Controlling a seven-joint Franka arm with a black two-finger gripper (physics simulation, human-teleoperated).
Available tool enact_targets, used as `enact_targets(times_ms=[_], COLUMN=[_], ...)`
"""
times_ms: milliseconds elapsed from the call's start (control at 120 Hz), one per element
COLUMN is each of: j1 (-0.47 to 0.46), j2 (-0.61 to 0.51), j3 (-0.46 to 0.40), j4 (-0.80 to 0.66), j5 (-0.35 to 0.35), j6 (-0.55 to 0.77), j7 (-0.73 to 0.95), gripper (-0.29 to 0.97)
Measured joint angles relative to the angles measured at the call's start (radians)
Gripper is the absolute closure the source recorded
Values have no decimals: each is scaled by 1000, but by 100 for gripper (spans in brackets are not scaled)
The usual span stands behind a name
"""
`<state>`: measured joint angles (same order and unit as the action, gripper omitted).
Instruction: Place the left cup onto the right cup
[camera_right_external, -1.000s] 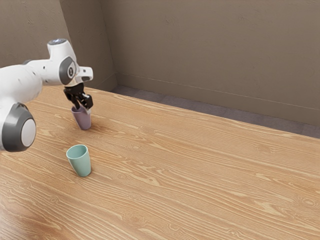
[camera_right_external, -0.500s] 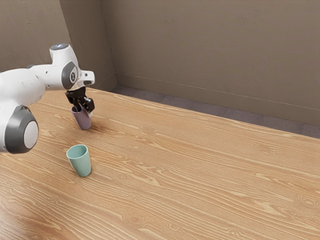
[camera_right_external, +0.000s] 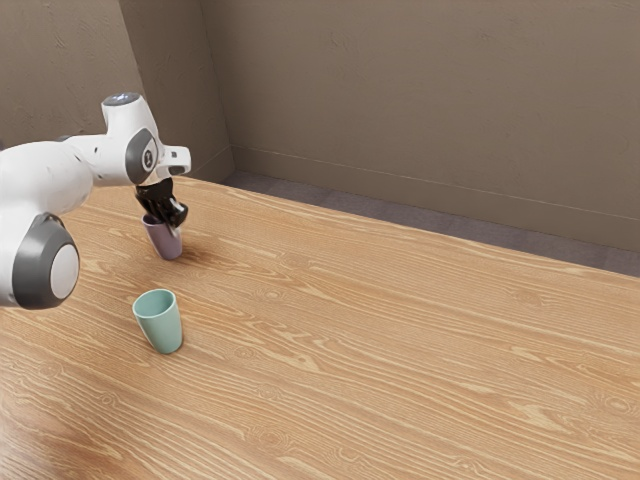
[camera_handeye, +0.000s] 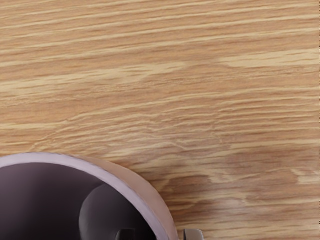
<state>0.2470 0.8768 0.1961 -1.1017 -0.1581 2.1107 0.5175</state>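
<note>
Gripper (camera_right_external: 166, 218) stands at the rim of the purple cup (camera_right_external: 166, 243), which rests upright on the table (camera_right_external: 400, 330) toward the exterior view's left. In the wrist view one fingertip (camera_handeye: 192, 234) shows outside the cup wall and the other inside, jaws spread astride the wall with a sliver of gap either side; judged not yet clamped. A rim pinch suits a lift that keeps the cup level for stacking. This cup is judged the left cup of the task. The teal cup (camera_right_external: 160, 322), judged the target, stands upright and open-mouthed, apart from the purple cup and nearer the exterior camera. No obstruction lies between them. Beyond, bare wood runs to a plain wall (camera_right_external: 420, 90).
</note>
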Motion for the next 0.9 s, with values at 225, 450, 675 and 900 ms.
enact_targets(times_ms=[225, 450, 675, 900], j1=[0, 0, 0, -5], j2=[-1, -7, -33, -65], j3=[0, 1, 2, 2], j4=[-3, -5, -9, -12], j5=[0, 4, 6, 10], j6=[1, 2, -9, -40], j7=[-1, -4, -9, -13], gripper=[75, 77, 78, 78])
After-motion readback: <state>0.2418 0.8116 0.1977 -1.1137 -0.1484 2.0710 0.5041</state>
